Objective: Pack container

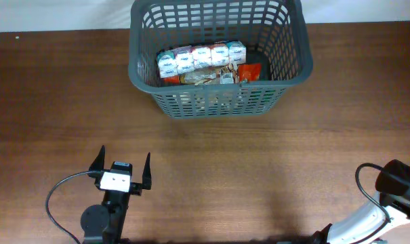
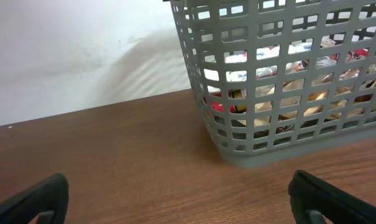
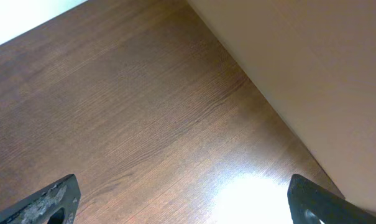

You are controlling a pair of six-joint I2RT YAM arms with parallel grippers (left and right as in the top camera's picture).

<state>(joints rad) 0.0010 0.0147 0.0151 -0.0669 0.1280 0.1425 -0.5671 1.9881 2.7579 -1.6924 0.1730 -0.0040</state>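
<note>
The container, a large dark grey lattice basket (image 1: 286, 71), stands at the back middle of the wooden table and holds a row of white-and-blue packets (image 1: 199, 57), a brownish wrapped pack (image 1: 208, 76) and a red packet (image 1: 251, 71). In the left wrist view the basket (image 2: 287, 134) is ahead and to the right. My left gripper (image 1: 122, 165) is open and empty at the front left, well short of the basket; its fingertips show in the left wrist view (image 2: 181, 202). My right gripper (image 3: 183, 202) is open and empty over bare table; in the overhead view only its arm shows at the front right.
The right wrist view shows the lower edge (image 3: 262, 93) of a tan cardboard box running diagonally across the table. A white wall lies behind the table in the left wrist view. A glare spot sits on the wood between the right fingers.
</note>
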